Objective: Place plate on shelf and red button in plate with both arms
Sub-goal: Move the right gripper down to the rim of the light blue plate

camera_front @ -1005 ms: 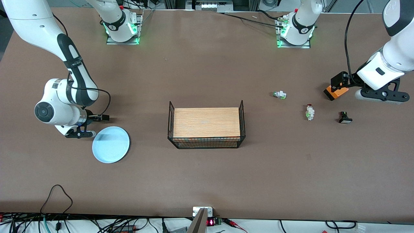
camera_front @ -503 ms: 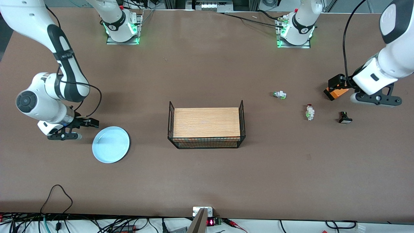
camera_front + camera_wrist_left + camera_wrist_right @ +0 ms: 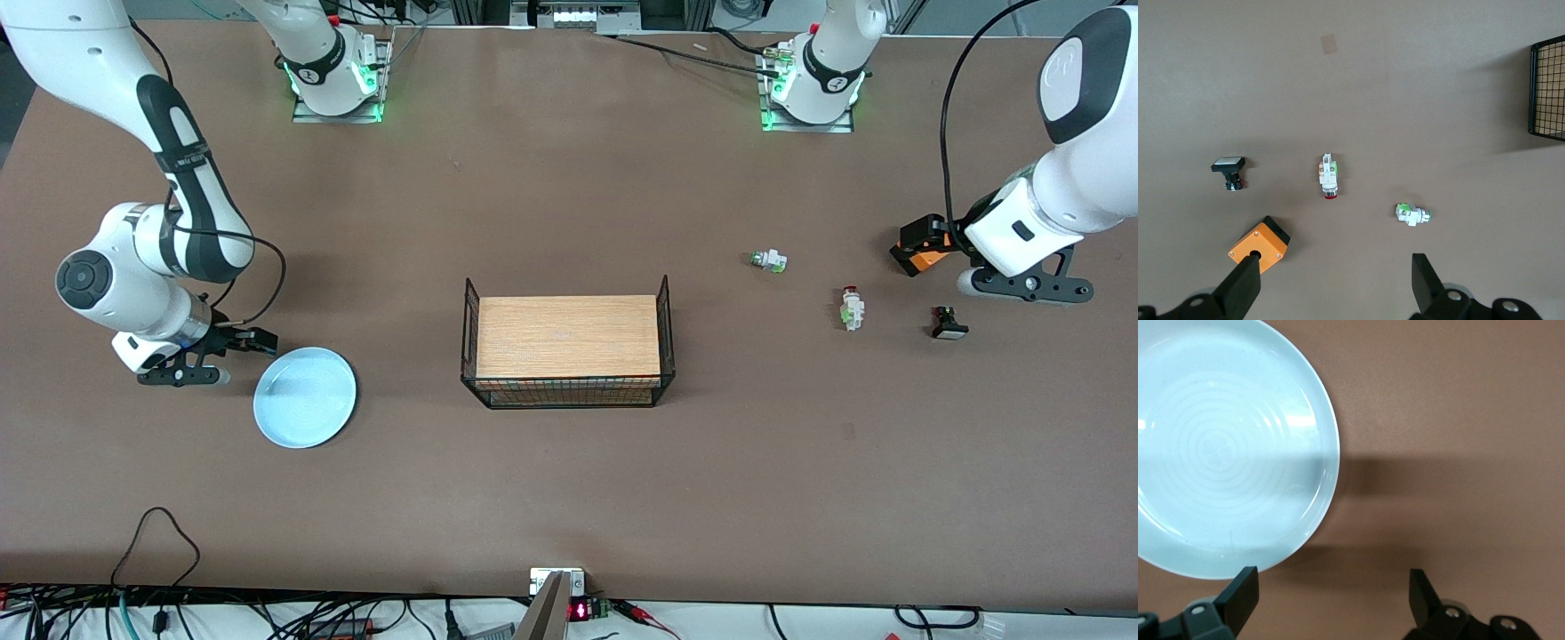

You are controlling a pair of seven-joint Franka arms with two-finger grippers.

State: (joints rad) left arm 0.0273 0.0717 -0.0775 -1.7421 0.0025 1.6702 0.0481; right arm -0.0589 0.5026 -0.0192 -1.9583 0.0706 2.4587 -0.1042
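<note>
The pale-blue plate (image 3: 305, 396) lies flat on the table toward the right arm's end; it also shows in the right wrist view (image 3: 1225, 447). My right gripper (image 3: 253, 340) is open and empty, low beside the plate's rim; its own view (image 3: 1331, 579) shows one finger at the rim and bare table between the fingers. The red button (image 3: 852, 308) lies on its side toward the left arm's end, and also shows in the left wrist view (image 3: 1329, 177). My left gripper (image 3: 917, 245) is open and empty over the orange box, apart from the red button; its jaws (image 3: 1335, 267) stand wide.
A black wire basket (image 3: 569, 392) with a wooden board inside stands mid-table. An orange box with a black hole (image 3: 1259, 245), a white-and-green part without red cap (image 3: 769, 260) and a black button with a white cap (image 3: 949, 324) lie around the red button.
My right gripper has moved off the plate's far edge toward the right arm's end and sits beside the rim. My left gripper has shifted slightly over the orange box. No object moved.
</note>
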